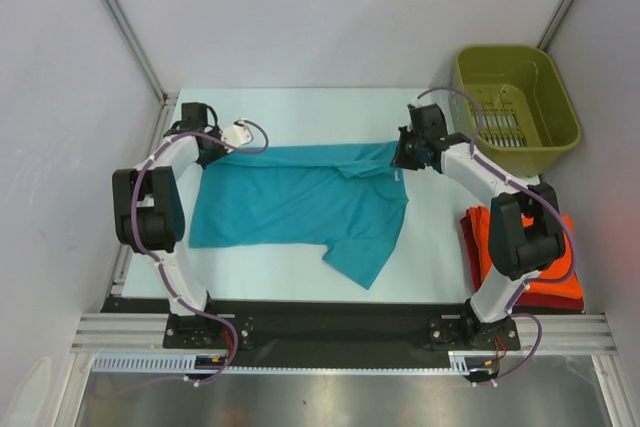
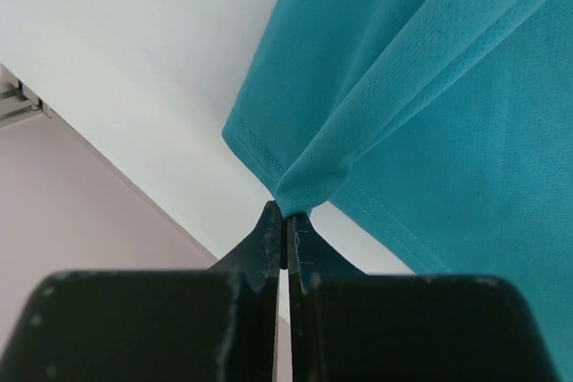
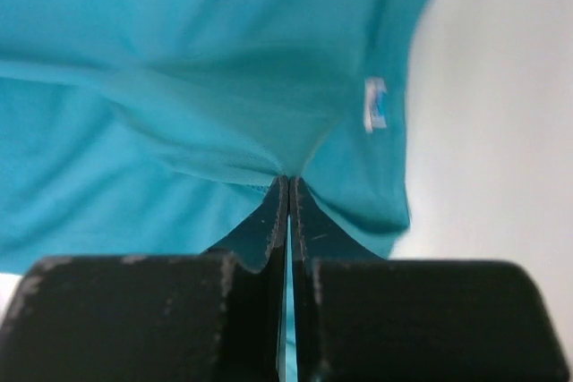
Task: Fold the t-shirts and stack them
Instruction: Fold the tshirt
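A teal t-shirt point(image 1: 300, 202) lies spread across the middle of the table, one sleeve hanging toward the front. My left gripper point(image 1: 222, 150) is shut on its far left hem corner; the left wrist view shows the gripper point(image 2: 286, 214) pinching the cloth point(image 2: 430, 105) to a point. My right gripper point(image 1: 403, 155) is shut on the far right edge near the collar; the right wrist view shows that gripper point(image 3: 290, 180) pinching teal cloth point(image 3: 179, 87) beside a small white label point(image 3: 376, 105). Folded orange-red and dark red shirts point(image 1: 560, 272) lie stacked at the right, partly hidden by the right arm.
An olive-green plastic bin point(image 1: 515, 107) stands at the back right corner. Grey walls close the table on the left, back and right. A black strip point(image 1: 320, 322) runs along the front edge between the arm bases.
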{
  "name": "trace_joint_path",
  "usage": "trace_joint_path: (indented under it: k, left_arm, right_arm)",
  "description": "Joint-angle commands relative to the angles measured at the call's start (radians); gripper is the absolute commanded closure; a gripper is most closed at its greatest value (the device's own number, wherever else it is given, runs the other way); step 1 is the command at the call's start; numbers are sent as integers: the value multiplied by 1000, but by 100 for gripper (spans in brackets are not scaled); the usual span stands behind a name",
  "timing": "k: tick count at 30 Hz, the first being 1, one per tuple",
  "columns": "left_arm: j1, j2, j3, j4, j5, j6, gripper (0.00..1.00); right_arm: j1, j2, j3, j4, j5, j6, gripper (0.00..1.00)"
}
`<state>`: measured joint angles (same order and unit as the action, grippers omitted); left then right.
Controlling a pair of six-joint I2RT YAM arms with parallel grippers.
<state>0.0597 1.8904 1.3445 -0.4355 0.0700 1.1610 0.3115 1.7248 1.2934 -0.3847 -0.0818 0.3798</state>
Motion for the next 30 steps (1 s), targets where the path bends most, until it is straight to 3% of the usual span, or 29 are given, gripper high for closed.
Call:
trace_joint_path:
  k: [1,10,12,13,14,16,19,20,23,25,30]
  left_arm:
    - [20,-34,12,40,-21,51,100]
    - [22,-30,-2,-6,-6,77,100]
    - [20,-22,2,-17,-6,74,86]
    - [22,-22,8,-26,-3,71,73]
    - [20,-19,33,-61,11,69,54]
    - [29,-25,68,-127,40,71,42]
    - [73,-37,183,-346,183,37,30]
    - [90,-30,287,-400,311,22,27]
    - [149,19,407,-409,413,-146,26]
    - [135,59,389,-247,294,-331,29]
    - [80,171,412,-197,151,-466,30]
  right_arm:
    - [27,-68,-81,1,42,54,100]
    - [38,-70,-177,20,37,76,100]
    - [40,-57,-166,18,19,76,99]
    - [38,-50,-160,12,13,77,80]
    - [40,-39,-142,0,8,74,68]
    - [35,-41,-123,-52,37,67,55]
    - [-4,-97,-109,-39,80,48,45]
    - [-15,-108,-109,-14,70,36,44]
    - [-66,-73,-59,53,16,30,49]
    - [-75,16,10,78,20,10,59]
    - [-86,189,162,142,-21,7,49]
